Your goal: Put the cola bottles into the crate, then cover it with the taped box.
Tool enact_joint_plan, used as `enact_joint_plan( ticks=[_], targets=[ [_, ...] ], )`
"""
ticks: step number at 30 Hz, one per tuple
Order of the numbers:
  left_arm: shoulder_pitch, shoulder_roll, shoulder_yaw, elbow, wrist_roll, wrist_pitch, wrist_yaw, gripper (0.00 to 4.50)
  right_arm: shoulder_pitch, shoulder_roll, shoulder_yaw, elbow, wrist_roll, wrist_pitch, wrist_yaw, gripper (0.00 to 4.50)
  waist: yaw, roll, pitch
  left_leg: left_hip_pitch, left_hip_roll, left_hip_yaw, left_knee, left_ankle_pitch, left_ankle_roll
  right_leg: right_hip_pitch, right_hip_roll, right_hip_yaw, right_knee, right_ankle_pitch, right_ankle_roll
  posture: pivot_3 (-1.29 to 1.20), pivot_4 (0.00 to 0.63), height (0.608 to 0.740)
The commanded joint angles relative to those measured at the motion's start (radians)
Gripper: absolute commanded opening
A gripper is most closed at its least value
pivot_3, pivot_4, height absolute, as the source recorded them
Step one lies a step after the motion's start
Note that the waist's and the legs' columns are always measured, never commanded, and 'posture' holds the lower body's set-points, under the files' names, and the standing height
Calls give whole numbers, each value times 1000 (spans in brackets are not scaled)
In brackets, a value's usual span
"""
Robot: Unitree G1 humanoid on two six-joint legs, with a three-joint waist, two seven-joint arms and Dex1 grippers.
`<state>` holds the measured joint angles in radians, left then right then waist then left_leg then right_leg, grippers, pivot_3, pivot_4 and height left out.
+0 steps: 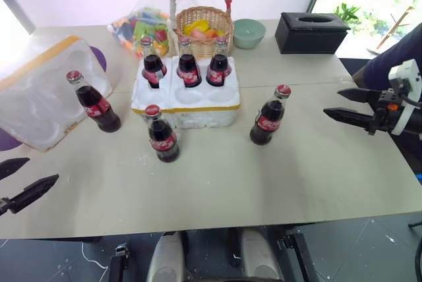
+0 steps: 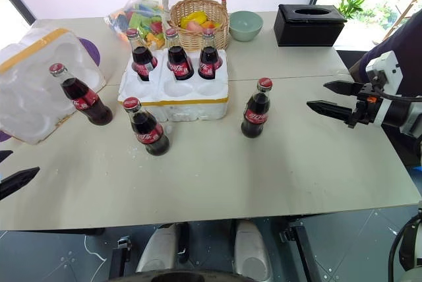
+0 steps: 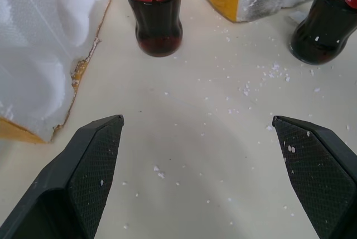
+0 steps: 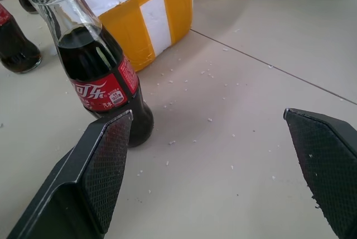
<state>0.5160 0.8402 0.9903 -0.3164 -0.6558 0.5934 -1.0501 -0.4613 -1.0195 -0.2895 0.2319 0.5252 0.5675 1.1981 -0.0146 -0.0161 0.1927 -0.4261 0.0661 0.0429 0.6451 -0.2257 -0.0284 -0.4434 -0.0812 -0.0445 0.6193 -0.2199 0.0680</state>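
Three cola bottles (image 1: 188,66) are standing in the crate (image 1: 186,101) (back row). Both the left gripper (image 1: 20,186) and right gripper (image 1: 349,105) are hovering spread wide, holding nothing.

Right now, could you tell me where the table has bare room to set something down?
The near strip of the table, in front of the loose cola bottles, is bare, as is the stretch right of the crate. Behind the crate it is crowded: wicker basket, bowl, tissue box.
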Motion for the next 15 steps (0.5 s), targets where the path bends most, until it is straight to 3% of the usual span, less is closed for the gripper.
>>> enact_joint_plan(
  ticks=[1,15],
  targets=[
    [9,4,-2,-2,16,-30,-10,4500,-9,-8,-24,6,3,-19,4,4442,0,0,0,0,0,0,0,0,0,0,0,0,0,0,0,0,150,740],
    [-43,2,6,-1,-27,19,29,4500,0,-13,-33,-14,33,19,24,4442,1,0,0,0,0,0,1,0,0,0,0,0,1,0,0,0,150,740]
  ],
)
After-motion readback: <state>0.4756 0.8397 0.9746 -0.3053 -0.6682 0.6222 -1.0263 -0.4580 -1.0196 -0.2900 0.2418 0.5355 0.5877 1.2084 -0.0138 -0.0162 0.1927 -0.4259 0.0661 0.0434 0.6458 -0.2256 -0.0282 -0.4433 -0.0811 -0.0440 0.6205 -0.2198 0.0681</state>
